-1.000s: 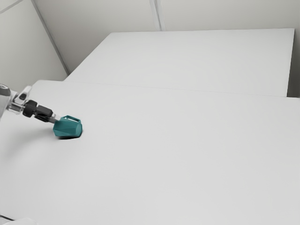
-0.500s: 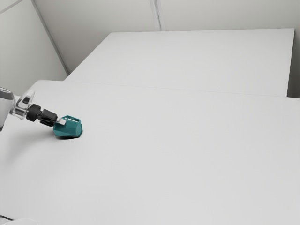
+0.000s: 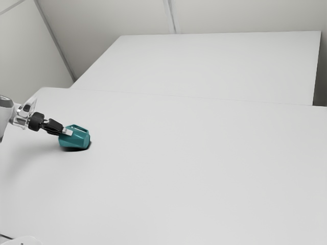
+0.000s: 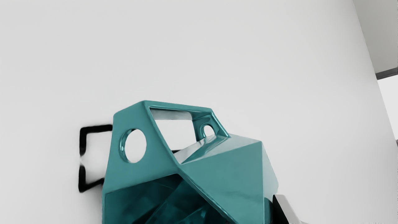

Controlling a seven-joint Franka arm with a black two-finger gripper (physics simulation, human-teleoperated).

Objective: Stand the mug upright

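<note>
Your gripper (image 3: 67, 132) is at the mug (image 3: 78, 140), which lies sideways on the table (image 3: 184, 168); I can't tell whether it's open or clamped.

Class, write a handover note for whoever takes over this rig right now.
Gripper: at the mug's open end; whether it has hold, I can't tell.
Mug: on its side, handle up, by the exterior view's left of the table.
Done: gripper at the mug.
Left: make sure of the grip, turn the mug upright, release.
</note>
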